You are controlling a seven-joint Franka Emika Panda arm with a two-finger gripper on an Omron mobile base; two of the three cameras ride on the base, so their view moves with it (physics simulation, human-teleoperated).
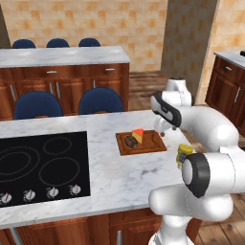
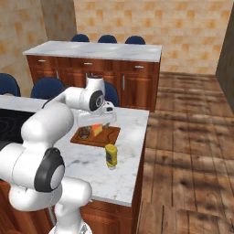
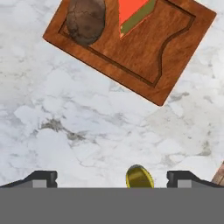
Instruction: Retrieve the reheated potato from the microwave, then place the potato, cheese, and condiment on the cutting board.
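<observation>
The marble counter (image 1: 110, 177) fills the lower half of the left base view, with the black cooktop (image 1: 43, 165) at its lower left. Right of centre lies the cutting board (image 1: 153, 142), flat and reddish-brown with a raised rim. On it, towards its left end, the potato (image 1: 130, 141) sits just beside the cheese (image 1: 139, 134); in the hand view both are at the top of the frame, potato (image 3: 85, 19) left of the cheese wedge (image 3: 133, 13), apparently touching or nearly so. The condiment (image 1: 183, 154) stands upside down on the counter off the board, at the right of the left base view and at centre in the right base view (image 2: 110, 155).

The gripper (image 3: 112, 179) hangs above the counter looking down, its jaws spread as wide as they go and holding nothing; the bottle's base (image 3: 139, 176) shows at the bottom centre of the hand view, between the two finger tips.

By my reading the bottle is the one thing left to move. It looks light, smooth and probably somewhat squeezable, so it could slip or tip if pinched near the cap. The best hold seems to be across the body at about mid-height, on the label, fingers square to it, with a moderate squeeze, then a straight lift before carrying it to the bare right part of the board
</observation>
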